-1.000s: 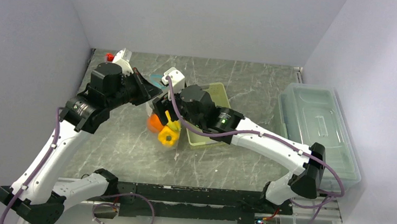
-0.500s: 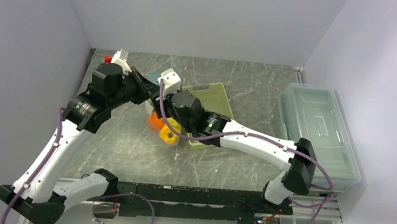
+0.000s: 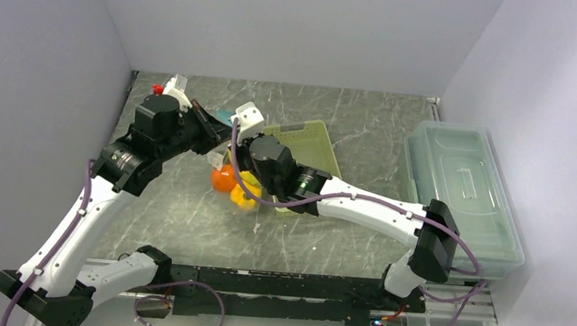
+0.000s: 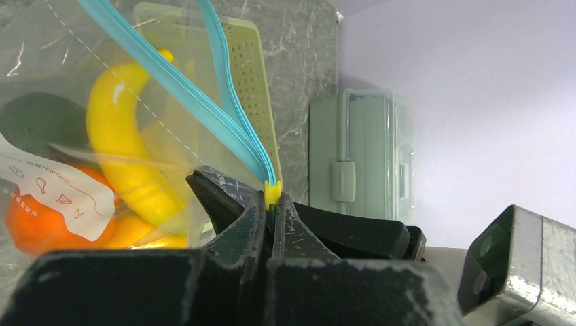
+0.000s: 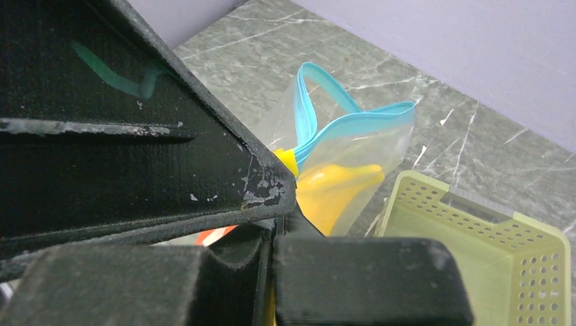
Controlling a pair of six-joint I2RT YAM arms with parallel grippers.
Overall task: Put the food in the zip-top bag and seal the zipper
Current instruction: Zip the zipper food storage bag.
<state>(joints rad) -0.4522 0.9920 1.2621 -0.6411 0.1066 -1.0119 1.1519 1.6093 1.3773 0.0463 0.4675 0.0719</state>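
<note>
Over the marble table (image 3: 178, 220), the zip-top bag (image 4: 61, 61) hangs with the food (image 4: 122, 136) inside, left gripper (image 4: 272, 204) clamped on the zipper (image 4: 204, 112) end, right gripper (image 5: 272, 238) pinching the bag beside it; we should slide steadily, strip taut.

Clear zip-top bag (image 4: 47, 68), blue zipper (image 4: 204, 114) gaping open, yellow bananas (image 4: 119, 136) and orange fruit (image 4: 34, 224) inside

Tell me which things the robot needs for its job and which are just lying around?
Needed: zip-top bag, zipper, banana, orange fruit, yellow pepper.
Just lying around: green basket, clear lidded box.
</note>
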